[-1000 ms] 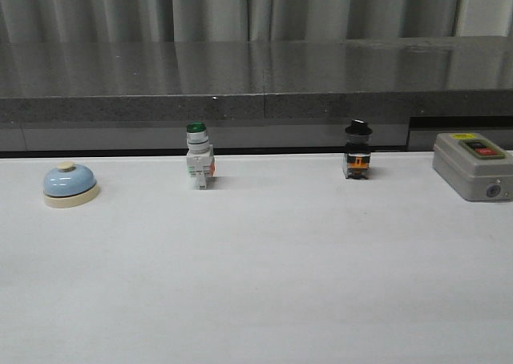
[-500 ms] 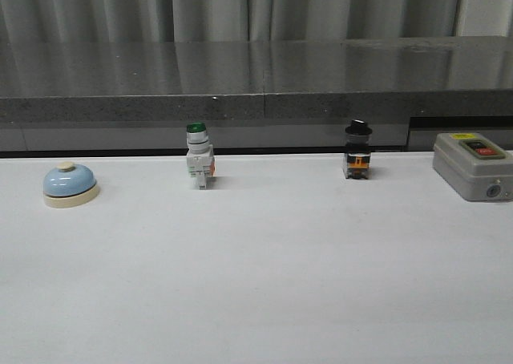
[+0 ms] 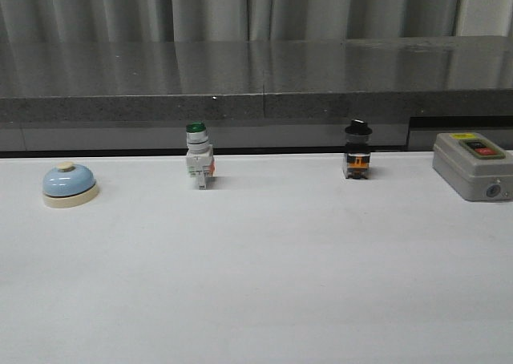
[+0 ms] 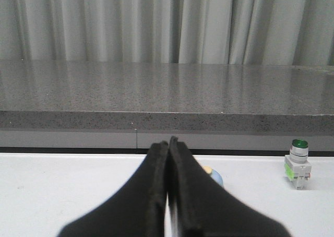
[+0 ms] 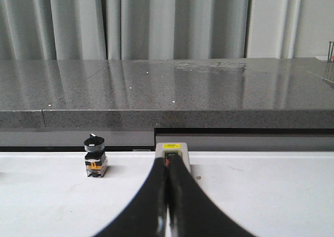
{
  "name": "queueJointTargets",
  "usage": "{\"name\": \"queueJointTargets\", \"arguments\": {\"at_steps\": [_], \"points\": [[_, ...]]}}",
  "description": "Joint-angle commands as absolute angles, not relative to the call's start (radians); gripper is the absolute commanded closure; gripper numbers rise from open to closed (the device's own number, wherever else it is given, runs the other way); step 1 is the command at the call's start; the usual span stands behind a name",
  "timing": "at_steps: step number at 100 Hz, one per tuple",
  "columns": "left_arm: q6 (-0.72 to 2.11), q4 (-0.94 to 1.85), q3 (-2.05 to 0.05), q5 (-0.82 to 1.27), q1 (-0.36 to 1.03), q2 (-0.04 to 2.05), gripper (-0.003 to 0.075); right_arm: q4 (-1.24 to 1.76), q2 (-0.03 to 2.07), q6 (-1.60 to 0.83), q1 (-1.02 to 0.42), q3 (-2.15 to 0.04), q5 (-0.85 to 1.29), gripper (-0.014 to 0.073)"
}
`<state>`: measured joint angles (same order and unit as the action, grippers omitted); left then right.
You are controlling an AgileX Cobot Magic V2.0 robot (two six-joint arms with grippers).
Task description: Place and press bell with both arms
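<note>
The bell (image 3: pixel 70 184) is seen on the white table (image 3: pixel 256 284) at the far left of the front view, upright on its cream base, with the knob on top. It is touched by nothing. Along the same back row, a green-capped switch (image 3: pixel 199 155) is placed well to the right of the bell, a black-capped switch (image 3: pixel 357 151) further right, and a grey box (image 3: pixel 474 165) with a red button at the right edge. All four are set apart from one another, in front of a dark stone ledge (image 3: pixel 256 75) backed by grey curtains (image 3: pixel 232 10).

Neither arm is shown in the front view.

In the left wrist view, the left gripper (image 4: pixel 168 143) is seen with its dark fingers pressed together at the tips, so that only a thin seam is left between them; nothing is held. A sliver of the bell (image 4: pixel 215 175) is visible just behind the fingers, mostly hidden by them, and the green-capped switch (image 4: pixel 298 163) is seen off to the side.

In the right wrist view, the right gripper (image 5: pixel 168 161) is likewise closed tip to tip, with nothing gripped. The grey box (image 5: pixel 174 151) is partly hidden behind its fingertips, and the black-capped switch (image 5: pixel 95 155) is seen nearby on the table.
</note>
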<state>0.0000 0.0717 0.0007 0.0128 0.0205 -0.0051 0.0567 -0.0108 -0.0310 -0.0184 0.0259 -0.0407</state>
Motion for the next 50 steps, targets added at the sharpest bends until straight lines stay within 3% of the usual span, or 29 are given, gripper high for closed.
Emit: {"name": "queueJointTargets", "arguments": {"at_steps": [1,50], "points": [[-0.013,0.084,0.032,-0.074,0.02,-0.034,0.0741,0.05,-0.029,-0.032,-0.014,0.012,-0.118,0.0654],[-0.013,0.136,-0.261,0.11,0.02,0.185,0.0741,0.05,-0.029,-0.032,-0.014,0.012,-0.118,0.0654]]}}
